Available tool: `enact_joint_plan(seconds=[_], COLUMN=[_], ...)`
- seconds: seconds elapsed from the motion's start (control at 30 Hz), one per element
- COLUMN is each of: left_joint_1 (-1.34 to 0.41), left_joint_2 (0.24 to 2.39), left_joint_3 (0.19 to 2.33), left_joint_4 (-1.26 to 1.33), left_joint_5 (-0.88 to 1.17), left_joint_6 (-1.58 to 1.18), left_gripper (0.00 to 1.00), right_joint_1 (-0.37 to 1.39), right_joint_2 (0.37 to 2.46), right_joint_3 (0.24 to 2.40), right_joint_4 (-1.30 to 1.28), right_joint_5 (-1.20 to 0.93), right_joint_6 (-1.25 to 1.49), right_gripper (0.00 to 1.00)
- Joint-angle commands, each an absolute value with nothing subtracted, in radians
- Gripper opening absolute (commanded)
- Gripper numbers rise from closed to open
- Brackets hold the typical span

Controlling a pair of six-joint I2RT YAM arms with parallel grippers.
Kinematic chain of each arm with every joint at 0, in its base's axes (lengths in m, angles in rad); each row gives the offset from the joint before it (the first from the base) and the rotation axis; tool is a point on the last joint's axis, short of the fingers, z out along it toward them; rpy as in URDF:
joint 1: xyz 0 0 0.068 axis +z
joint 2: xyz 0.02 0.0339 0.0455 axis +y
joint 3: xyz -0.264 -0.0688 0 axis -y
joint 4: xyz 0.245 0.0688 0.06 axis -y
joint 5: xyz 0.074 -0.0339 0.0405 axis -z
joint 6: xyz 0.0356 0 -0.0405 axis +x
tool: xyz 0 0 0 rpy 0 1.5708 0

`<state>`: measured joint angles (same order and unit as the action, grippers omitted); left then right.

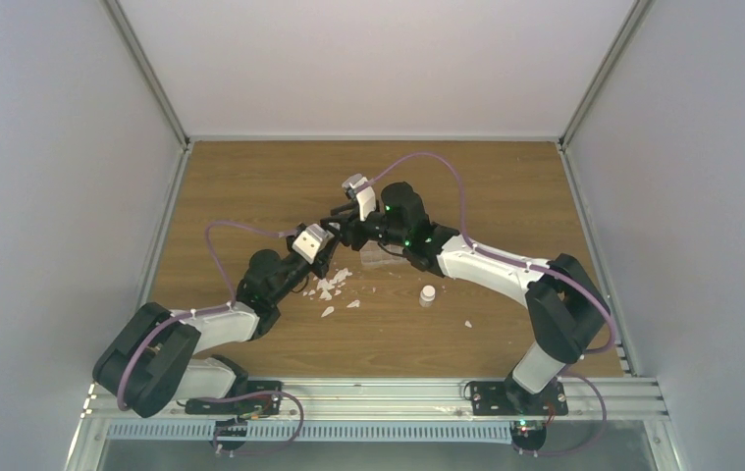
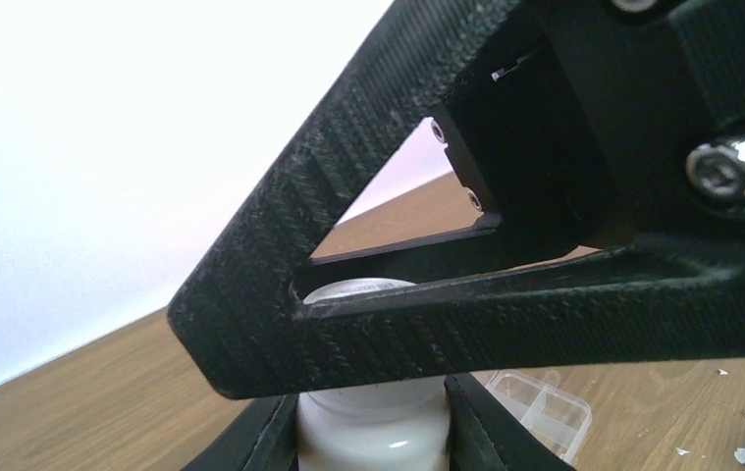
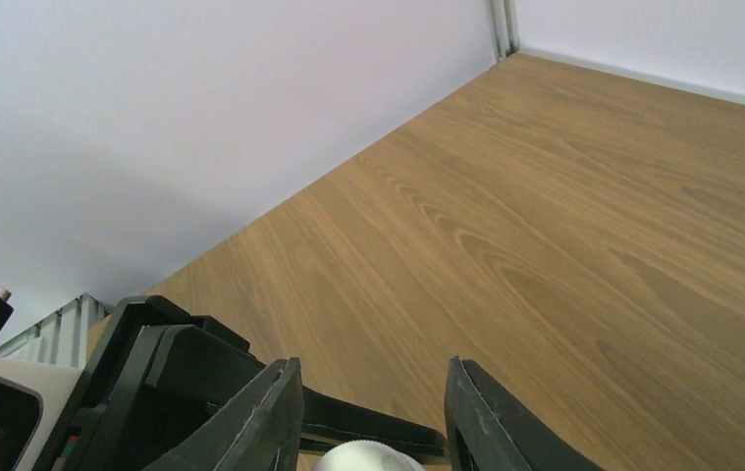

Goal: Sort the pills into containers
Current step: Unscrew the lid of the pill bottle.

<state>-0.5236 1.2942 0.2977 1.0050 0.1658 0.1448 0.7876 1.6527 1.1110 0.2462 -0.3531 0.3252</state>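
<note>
Right now the left hand (image 2: 373, 424) is clamped on a small white vial (image 2: 370, 446), with one jaw pressed on each side. The top of the vial points toward the other hand. I think it is held that way so nothing spills and so the other hand can work on the top. The right hand (image 3: 373, 417) meets the vial from the other side. Its jaws are apart, one on each side of the round white cap (image 3: 368, 457). A thin gap shows on both sides of the cap, so it does not look pinched yet. My guess is that the step is to get the cap off, with one hand holding and one hand turning. Just past the hands, the box (image 2: 545, 402) lies flat on the desk (image 3: 545, 245), close enough for a short tip of the vial. It is clear plastic with little walls that make small rooms, and I cannot tell if anything is in them. The pills do not show in any view. They may be inside the vial, but that is only a guess. White flakes (image 1: 334, 285) lie scattered on the desk near the left hand. A second vial (image 1: 428, 293) stands alone, a little nearer the bases of the arms.
</note>
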Motion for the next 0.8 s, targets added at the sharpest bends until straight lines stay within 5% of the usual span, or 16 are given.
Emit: enact_joint_plan(seconds=[0.0, 0.23, 0.4, 0.6, 0.77], left_joint_1=[-0.532, -0.532, -0.532, -0.531, -0.528], left_joint_2=[1.278, 1.258, 1.253, 1.244, 1.214], left_joint_3=[0.316, 0.31, 0.308, 0.303, 0.285], left_joint_4=[1.043, 1.038, 1.034, 1.021, 1.026], left_joint_5=[0.149, 0.148, 0.152, 0.164, 0.175], left_joint_6=[0.14, 0.138, 0.138, 0.153, 0.155], left_gripper=[0.67, 0.67, 0.67, 0.67, 0.67], right_joint_1=[0.799, 0.802, 0.804, 0.803, 0.796], right_joint_2=[1.656, 1.672, 1.68, 1.655, 1.625], right_joint_3=[1.115, 1.127, 1.135, 1.128, 1.099], right_joint_4=[0.258, 0.253, 0.248, 0.242, 0.256], right_joint_5=[-0.372, -0.381, -0.383, -0.375, -0.436], right_joint_6=[0.329, 0.322, 0.308, 0.217, 0.094], right_gripper=[0.86, 0.77, 0.61, 0.27, 0.25])
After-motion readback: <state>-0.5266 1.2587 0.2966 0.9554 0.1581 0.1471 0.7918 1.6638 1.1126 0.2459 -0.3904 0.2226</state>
